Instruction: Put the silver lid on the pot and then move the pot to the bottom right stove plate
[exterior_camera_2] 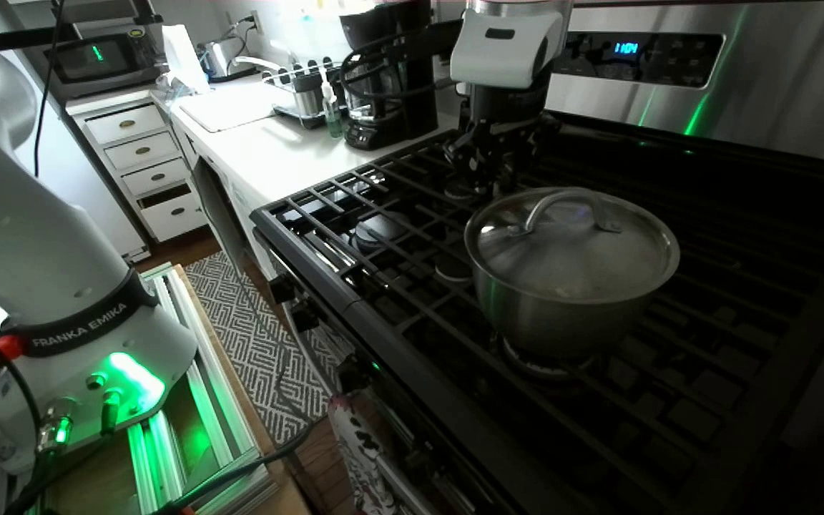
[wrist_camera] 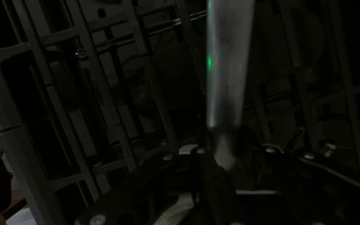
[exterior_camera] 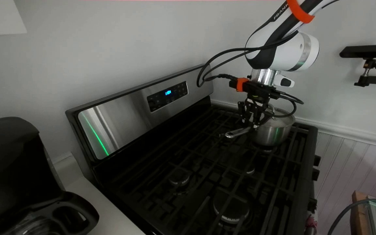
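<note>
The pot (exterior_camera_2: 558,322) is seen in both exterior views, covered by the lid (exterior_camera_2: 576,261) and located over the front-right burner (exterior_camera_2: 537,366) of the stove (exterior_camera: 129,114); whether its base is borne by the grate (wrist_camera: 158,97) cannot be told. In the dim wrist view, its handle (wrist_camera: 228,62) is held near the pot end by the gripper (wrist_camera: 226,149), which is drawn in against it from both sides.
</note>
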You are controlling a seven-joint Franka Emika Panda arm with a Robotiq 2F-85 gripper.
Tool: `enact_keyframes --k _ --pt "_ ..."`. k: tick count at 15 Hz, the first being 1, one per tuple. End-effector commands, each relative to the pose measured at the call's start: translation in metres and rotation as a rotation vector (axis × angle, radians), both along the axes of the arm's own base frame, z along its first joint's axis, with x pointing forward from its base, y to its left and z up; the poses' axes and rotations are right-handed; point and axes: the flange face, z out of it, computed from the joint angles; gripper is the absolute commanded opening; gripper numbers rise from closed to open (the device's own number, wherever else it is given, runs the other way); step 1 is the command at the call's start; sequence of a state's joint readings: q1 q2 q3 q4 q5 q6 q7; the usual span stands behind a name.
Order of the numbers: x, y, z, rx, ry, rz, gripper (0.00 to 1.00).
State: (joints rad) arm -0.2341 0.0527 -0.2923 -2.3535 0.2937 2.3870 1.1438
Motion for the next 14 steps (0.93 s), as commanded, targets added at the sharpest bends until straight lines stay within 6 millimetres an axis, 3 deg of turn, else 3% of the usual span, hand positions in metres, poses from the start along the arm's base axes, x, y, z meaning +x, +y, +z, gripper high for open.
enact_keyframes --k 1,14 --pt "-0.018 0.004 0.007 0.001 -0.026 -0.018 0.07" --pt "-0.037 0.002 0.007 0.001 -0.060 -0.008 0.07"
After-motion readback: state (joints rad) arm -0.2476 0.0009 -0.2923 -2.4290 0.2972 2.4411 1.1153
